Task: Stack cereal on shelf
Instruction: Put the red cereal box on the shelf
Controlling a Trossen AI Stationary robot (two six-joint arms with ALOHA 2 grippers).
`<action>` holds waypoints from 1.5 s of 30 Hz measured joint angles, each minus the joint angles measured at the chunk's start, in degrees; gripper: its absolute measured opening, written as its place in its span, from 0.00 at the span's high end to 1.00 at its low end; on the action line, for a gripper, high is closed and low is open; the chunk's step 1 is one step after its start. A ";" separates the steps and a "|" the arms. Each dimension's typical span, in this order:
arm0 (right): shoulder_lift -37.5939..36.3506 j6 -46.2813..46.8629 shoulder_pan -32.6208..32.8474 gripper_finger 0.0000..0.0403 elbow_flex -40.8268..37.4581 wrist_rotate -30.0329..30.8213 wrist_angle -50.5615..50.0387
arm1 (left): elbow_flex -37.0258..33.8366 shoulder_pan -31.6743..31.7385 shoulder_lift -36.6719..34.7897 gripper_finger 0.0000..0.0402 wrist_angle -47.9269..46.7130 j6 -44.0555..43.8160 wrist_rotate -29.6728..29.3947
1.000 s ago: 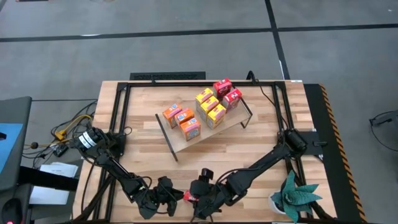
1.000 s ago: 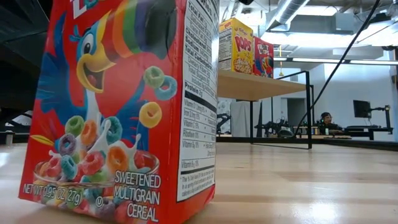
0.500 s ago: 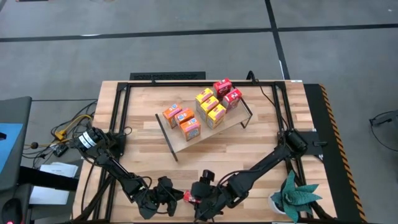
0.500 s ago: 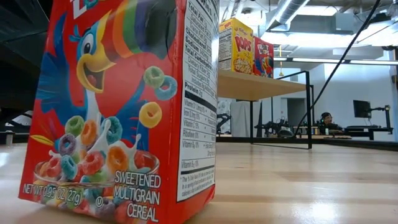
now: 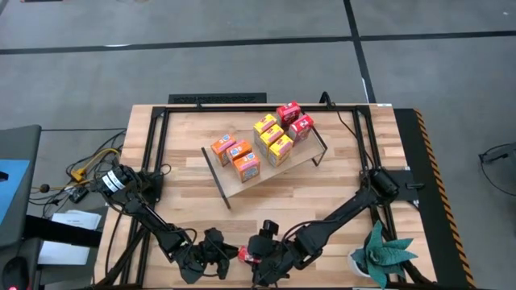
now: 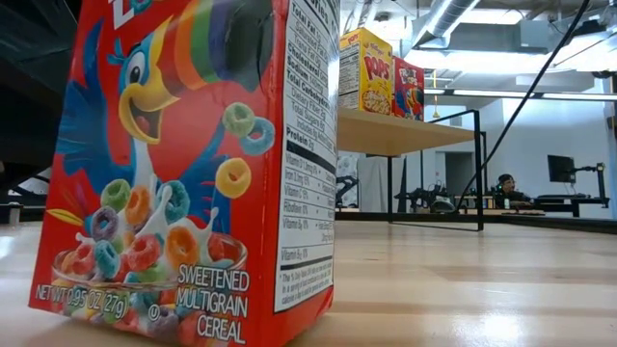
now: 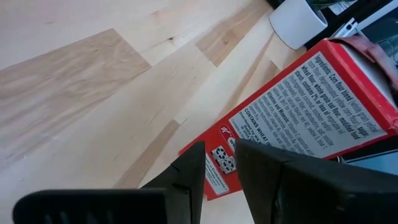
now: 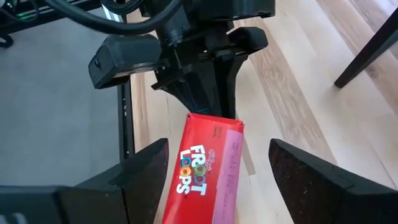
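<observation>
A red Froot Loops cereal box (image 5: 244,254) (image 6: 183,164) stands upright on its base at the table's near edge, between my two grippers. My right gripper (image 5: 260,259) (image 8: 217,162) is open above it, one finger on each side of the box's top (image 8: 202,168). My left gripper (image 5: 219,254) (image 7: 219,149) is on the box's left with its fingers almost together, tips at the box's narrow printed side (image 7: 311,106). The shelf (image 5: 234,187) (image 6: 395,135) stands mid-table and carries several orange, yellow and red boxes (image 5: 274,137). My left gripper meets the red box toward the lower end of its narrow side (image 8: 211,117), coming level from the table's left with its fingers (image 7: 186,174) nearly together. The box stands upright on the table. Whether the tips press on it or only stand at it, I cannot tell.
A green plant in a white pot (image 5: 379,251) stands at the table's near right corner, close to the right arm. Black rails (image 5: 153,161) frame the tabletop. Bare wood lies between the near edge and the shelf. A person (image 6: 503,188) sits far off in the room.
</observation>
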 joint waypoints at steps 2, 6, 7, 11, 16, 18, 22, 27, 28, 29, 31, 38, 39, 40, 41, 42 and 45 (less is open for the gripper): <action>0.00 0.35 0.15 0.25 0.00 0.15 0.00 | 0.00 0.00 0.00 0.81 0.39 0.00 -0.05; 0.00 0.45 0.29 0.25 0.00 0.21 0.02 | 0.00 0.00 0.00 0.81 1.27 0.00 -0.14; 0.00 0.60 0.31 0.25 0.00 0.22 0.02 | 0.00 0.00 0.00 0.81 1.27 0.00 -0.26; 0.03 0.80 0.60 0.25 0.02 0.43 -0.04 | 0.00 0.00 0.00 0.81 1.35 0.00 -0.70; 2.73 1.39 1.12 0.25 -0.17 0.34 -0.64 | 0.00 0.00 0.00 0.81 2.31 0.02 -1.04; 4.41 2.08 1.18 0.25 0.37 -1.14 2.34 | 0.00 0.00 0.00 0.81 2.66 0.02 -1.22; 5.80 2.93 1.66 0.25 0.55 -2.22 0.44 | 0.00 0.00 0.00 0.81 2.84 0.17 -1.38; 5.38 2.93 1.66 0.25 0.77 -1.79 0.62 | 0.00 0.12 0.00 0.81 2.85 0.44 -1.34; 5.38 2.77 1.66 0.25 0.78 -1.75 0.56 | 0.00 0.21 0.00 0.81 2.91 0.41 -1.33; 5.38 2.40 1.66 0.25 0.94 -1.59 -0.33 | 0.00 0.24 0.00 0.81 2.90 0.36 -1.31; 5.51 1.82 1.68 0.25 1.96 -1.59 -0.93 | 0.00 0.27 0.00 0.81 2.89 0.42 -1.19; 5.42 -0.36 1.62 0.25 3.91 -1.53 -3.31 | 0.00 0.39 0.00 0.81 2.86 0.49 -1.29; 5.42 -0.90 1.62 0.25 4.20 -1.51 -3.14 | 0.00 0.38 0.00 0.81 2.86 0.52 -1.35; 5.38 -1.18 1.62 0.25 4.37 -1.51 -3.13 | 0.00 0.37 0.00 0.81 2.86 0.50 -1.39; 5.38 -1.27 1.56 0.26 4.43 -1.52 -3.33 | 0.00 0.37 0.00 0.81 2.86 0.50 -1.40; 5.38 -1.24 1.49 0.26 4.44 -1.52 -3.81 | 0.00 0.37 0.00 0.81 2.84 0.49 -1.39; 5.40 -0.87 1.38 0.31 4.44 -1.53 -4.99 | 0.00 0.37 0.00 0.81 2.84 0.63 -1.40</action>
